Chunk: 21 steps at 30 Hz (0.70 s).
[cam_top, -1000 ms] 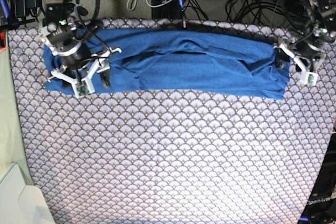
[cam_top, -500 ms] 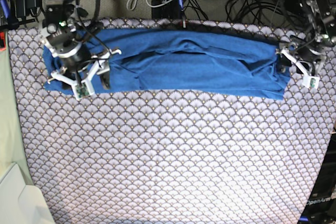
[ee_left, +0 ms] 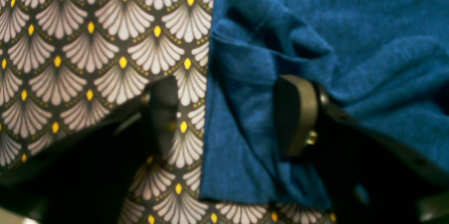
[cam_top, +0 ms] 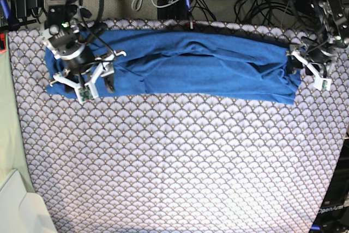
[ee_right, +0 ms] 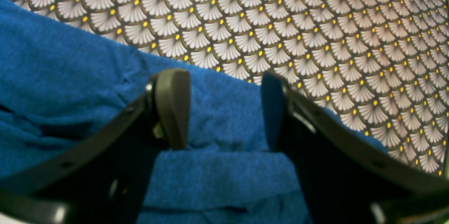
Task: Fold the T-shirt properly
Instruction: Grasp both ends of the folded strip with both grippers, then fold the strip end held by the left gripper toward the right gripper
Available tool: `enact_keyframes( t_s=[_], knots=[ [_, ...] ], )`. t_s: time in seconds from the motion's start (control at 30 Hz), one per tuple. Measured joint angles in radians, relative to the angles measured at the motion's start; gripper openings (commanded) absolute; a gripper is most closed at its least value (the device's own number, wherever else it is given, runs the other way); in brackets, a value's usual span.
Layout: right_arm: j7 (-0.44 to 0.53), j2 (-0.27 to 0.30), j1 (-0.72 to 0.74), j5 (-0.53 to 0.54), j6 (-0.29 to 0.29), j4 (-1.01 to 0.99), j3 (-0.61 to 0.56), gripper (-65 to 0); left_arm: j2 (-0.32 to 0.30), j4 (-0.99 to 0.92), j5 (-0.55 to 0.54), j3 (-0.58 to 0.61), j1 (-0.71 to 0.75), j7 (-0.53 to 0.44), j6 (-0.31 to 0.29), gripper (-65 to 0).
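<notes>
While the long blue knit T-shirt [cam_top: 202, 69] lies banded across the scallop-patterned cloth [cam_top: 180, 162], both grippers flank it. Left gripper [ee_left: 228, 119] straddles the shirt's edge, jaws apart — right gripper [ee_right: 224, 108] spread wide over fabric, holding nothing.

- Shirt [ee_left: 350, 41], blue knit, fills the frame from 12 through 3 to 5 o'clock, bunched into folds near centre.
- Its edge runs straight from 12 to 6 o'clock.
- Scallop cloth [ee_left: 87, 41] covers 7 to 11 o'clock.
- Left gripper [ee_left: 229, 119]: jaws apart, straddling that edge; one finger [ee_left: 294, 112] on shirt, other on cloth.
</notes>
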Motion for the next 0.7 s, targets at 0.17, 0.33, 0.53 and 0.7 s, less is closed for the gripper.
enact_keyframes(
  t_s=[0.17,0.33,0.53,0.7],
  knots=[
    [0.0,0.0,0.0,0.0,0.0,0.0,0.0,-31.6,0.022,0.0,-0.015,0.0,0.0,-0.004,-0.018,-65.0],
    [0.005,0.0,0.001,0.003,0.0,-0.019,0.0,-31.7,0.022,0.003,-0.014,0.0,0.0,-0.003,-0.018,-65.0],
    [0.002,0.0,0.0,0.0,0.0,-0.081,0.0,-31.8,0.03,0.074,0.024,0.0,0.006,0.039,0.001,-64.7],
    [0.003,-0.003,-0.001,0.0,0.0,-0.087,0.0,-31.8,0.042,0.243,0.019,-0.002,0.012,0.037,0.008,-64.7]
  ],
)
